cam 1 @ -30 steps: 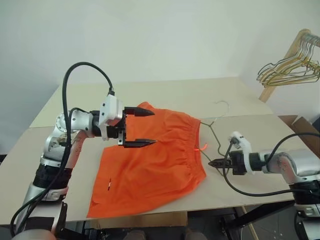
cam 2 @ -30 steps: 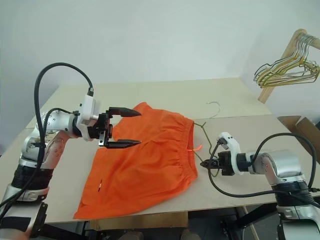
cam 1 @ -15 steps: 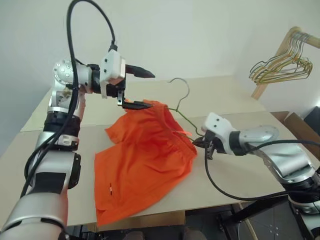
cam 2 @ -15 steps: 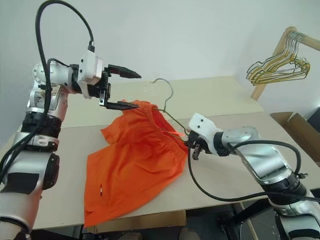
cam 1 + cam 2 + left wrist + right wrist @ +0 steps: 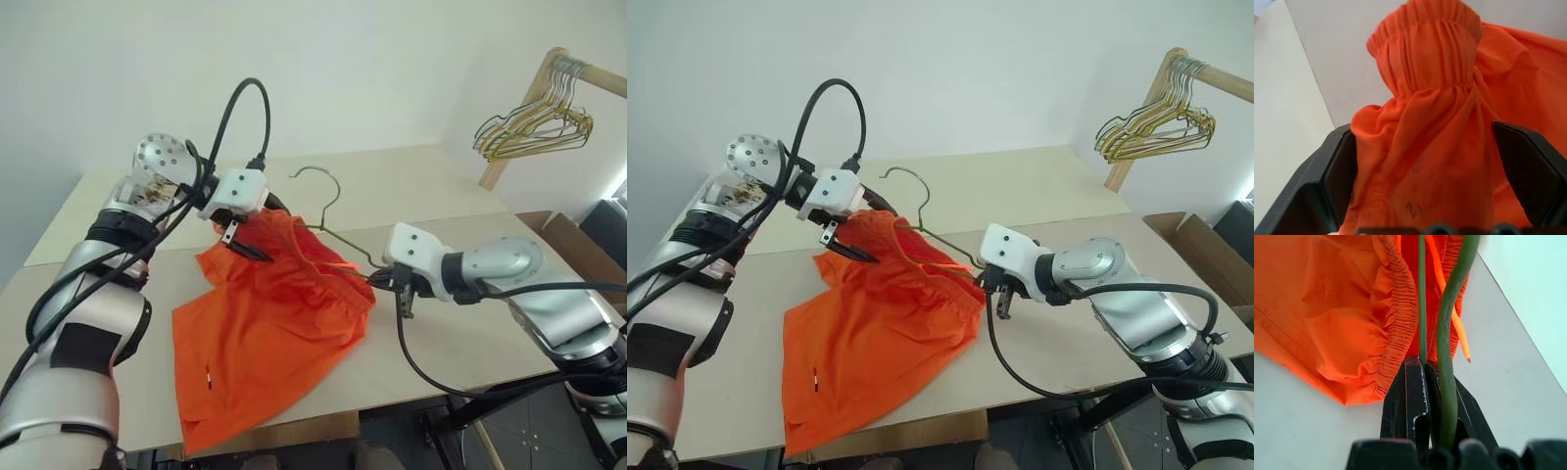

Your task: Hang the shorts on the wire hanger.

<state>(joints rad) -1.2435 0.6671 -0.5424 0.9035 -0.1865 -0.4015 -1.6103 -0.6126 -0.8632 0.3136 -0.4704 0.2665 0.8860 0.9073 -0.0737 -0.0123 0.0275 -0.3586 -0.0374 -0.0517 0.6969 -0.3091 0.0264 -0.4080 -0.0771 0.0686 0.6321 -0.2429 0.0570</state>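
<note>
I see a pale table (image 5: 441, 186) from above, with my two arms reaching in from seven and four o'clock. My right claw (image 5: 384, 278), near the picture's centre, is clenched on one corner of the hanger (image 5: 345, 241); the wrist view shows the green wire pinched between its black fingers (image 5: 1411, 396). The hanger is lifted and tilted, its hook (image 5: 318, 178) curving up toward twelve o'clock. The shorts (image 5: 265, 323) are partly raised: the gathered waistband is bunched up around the wire at the centre, while the legs trail down flat on the table toward seven o'clock. My left claw (image 5: 253, 233), at ten o'clock from the centre, is released, its fingers (image 5: 1337, 171) standing wide on either side of the raised waistband fabric without pinching it. I judge the job about halfway: the wire seems threaded into the waistband, but the shorts are not yet draped evenly, and most of the cloth lies on the table. Spare hangers (image 5: 534, 127) hang at two o'clock.
</note>
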